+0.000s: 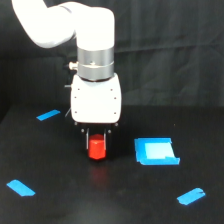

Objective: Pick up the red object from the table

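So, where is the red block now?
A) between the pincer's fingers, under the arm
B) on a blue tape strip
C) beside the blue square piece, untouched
A: the red block sits between the fingers of the pincer, directly below the arm's white wrist.

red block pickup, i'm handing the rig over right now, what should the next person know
Gripper: pointing straight down, closed around the red block at its top.
Red block: between the gripper's fingers, at or just above the black table; a faint red reflection shows beneath it, so I cannot tell whether it has lifted.
Blue square piece: on the table to the exterior view's right, apart from the block.
Done: approach and grasp.
Left: raise the block clear and confirm the hold.
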Tool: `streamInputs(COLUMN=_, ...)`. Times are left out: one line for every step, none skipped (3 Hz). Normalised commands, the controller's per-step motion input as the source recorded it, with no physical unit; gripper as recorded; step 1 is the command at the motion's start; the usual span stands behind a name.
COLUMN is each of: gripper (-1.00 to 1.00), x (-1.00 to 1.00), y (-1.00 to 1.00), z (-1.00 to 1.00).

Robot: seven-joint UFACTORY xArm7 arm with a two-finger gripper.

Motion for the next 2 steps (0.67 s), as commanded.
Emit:
streamInputs(gripper=-0.96, x=-0.02, y=0.0, z=0.7)
streamInputs(gripper=-0.97, x=0.11, y=0.0, z=0.93)
